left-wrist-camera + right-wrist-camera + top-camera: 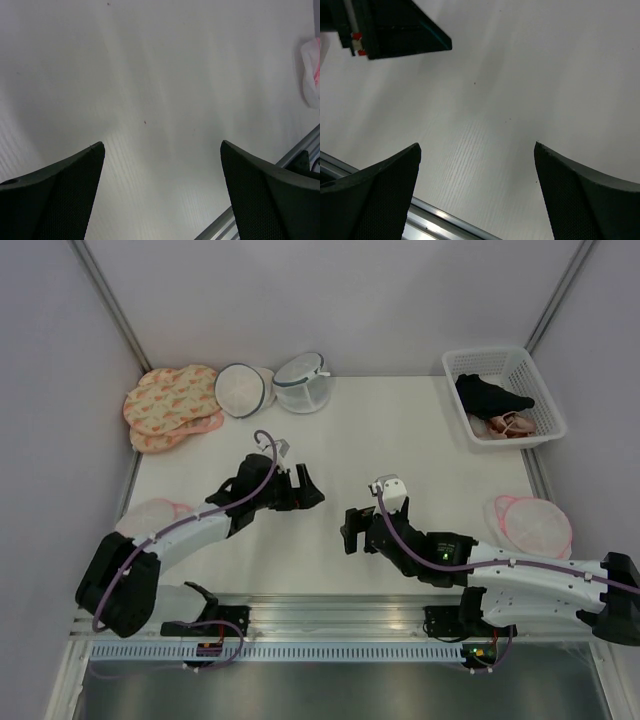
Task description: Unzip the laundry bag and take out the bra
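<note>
Both claws hover with jaws spread apart over the counter (420,455), gripping nothing. Well beyond the left claw (312,490) stands the laundry bag (303,383), zipped shut. Far beyond the right claw (349,530), the black bra (490,394) lies in a white basket (485,353).

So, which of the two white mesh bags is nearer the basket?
The drum-shaped laundry bag with the grey rim; the flatter dark-rimmed bag lies to its left, farther from the basket.

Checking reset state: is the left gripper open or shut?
Open. In the wrist view the left gripper has its fingers wide apart, with only table between them and nothing held.
</note>
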